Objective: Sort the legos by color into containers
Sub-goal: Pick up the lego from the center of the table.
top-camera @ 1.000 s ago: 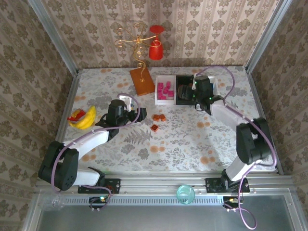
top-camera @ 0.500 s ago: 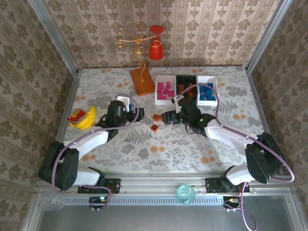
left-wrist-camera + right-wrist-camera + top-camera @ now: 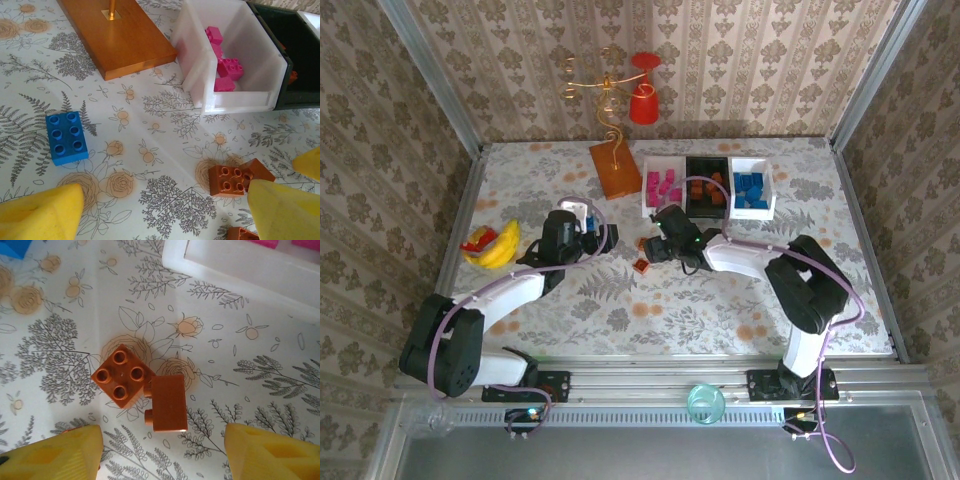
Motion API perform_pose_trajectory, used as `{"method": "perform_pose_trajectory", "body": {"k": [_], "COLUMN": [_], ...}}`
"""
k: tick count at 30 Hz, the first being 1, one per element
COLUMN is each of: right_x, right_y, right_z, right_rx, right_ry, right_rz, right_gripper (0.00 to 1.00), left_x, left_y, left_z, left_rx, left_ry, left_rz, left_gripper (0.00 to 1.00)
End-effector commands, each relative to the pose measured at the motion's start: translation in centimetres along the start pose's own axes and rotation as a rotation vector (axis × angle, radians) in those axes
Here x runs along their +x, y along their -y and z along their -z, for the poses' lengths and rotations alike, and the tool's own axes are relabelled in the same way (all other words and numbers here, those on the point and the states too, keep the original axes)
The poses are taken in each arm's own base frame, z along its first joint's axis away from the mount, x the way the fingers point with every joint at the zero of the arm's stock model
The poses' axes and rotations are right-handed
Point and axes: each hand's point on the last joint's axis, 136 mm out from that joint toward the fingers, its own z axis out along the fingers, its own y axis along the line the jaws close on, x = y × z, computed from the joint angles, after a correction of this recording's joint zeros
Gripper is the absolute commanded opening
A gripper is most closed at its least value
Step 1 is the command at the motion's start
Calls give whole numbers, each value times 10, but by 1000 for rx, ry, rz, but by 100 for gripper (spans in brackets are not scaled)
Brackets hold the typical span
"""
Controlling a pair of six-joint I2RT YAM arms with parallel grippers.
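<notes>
Top external view. Black container [image 3: 705,188]: far side. Right gripper [image 3: 656,247]: jaws spread, nothing held, positioned just near of it. Orange-brown legos [image 3: 122,375]: two, touching, lying ahead of the jaws; one alone is best centred and pinched.

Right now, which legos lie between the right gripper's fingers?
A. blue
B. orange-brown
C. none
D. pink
C: two orange-brown legos lie touching each other, loose ahead of the open fingers of the right gripper.
</notes>
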Motion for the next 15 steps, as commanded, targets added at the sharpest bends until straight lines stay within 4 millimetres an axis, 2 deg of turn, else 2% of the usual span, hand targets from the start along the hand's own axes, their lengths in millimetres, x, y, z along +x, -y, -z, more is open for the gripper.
{"method": "perform_pose_trajectory", "body": {"k": [1,15], "right_x": [5,5], "right_y": [3,8], "right_z": [-11,-41], "right_rx": [29,49], "right_ry": [-36,-55], "right_rz": [20,31], "right_gripper": [62,43], "left_x": [-7,-6], "left_y": [2,4], "left_z": [5,3], "left_rx": [14,26], "left_ry": [26,19], "left_rz": [6,10], "left_gripper": [86,86]}}
